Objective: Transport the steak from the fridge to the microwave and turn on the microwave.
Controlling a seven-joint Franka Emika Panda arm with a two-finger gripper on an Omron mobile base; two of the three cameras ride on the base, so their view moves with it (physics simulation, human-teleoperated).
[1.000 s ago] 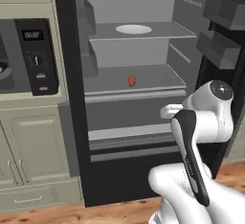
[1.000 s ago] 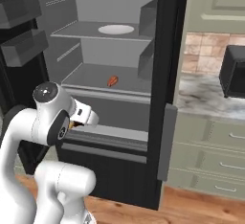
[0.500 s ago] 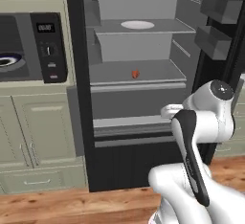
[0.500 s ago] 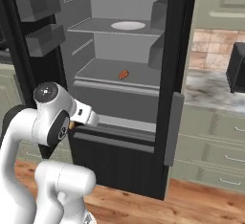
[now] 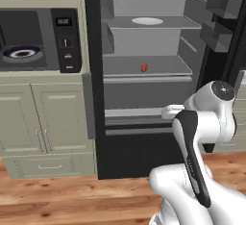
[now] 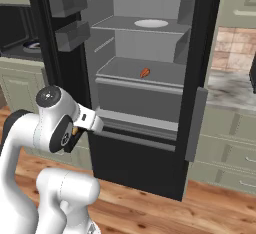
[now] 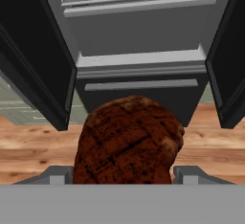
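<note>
The steak (image 7: 129, 137), a dark brown grilled lump, sits between my gripper (image 7: 124, 176) fingers, which are shut on it. One grey fingertip (image 7: 57, 175) shows on each side of it. My hand (image 5: 172, 111) hangs low in front of the open fridge (image 5: 93, 75), level with the drawer front under the lower shelf. A sliver of the steak (image 6: 75, 132) peeks out behind my hand (image 6: 91, 122). The microwave (image 5: 66, 39) is built in left of the fridge. Its cavity stands open and shows the turntable (image 5: 20, 52).
A small orange-red item (image 5: 144, 67) lies on the fridge's middle shelf, and a white plate (image 5: 147, 21) on the shelf above. Door bins (image 5: 222, 19) hang on the open fridge door at right. Cream cabinets (image 5: 43, 118) sit below the microwave. A marble counter (image 6: 230, 85) lies right of the fridge.
The whole scene has slid rightward in the left base view, so the base has moved and more of the microwave shows. My arm keeps its pose with the steak still held.
</note>
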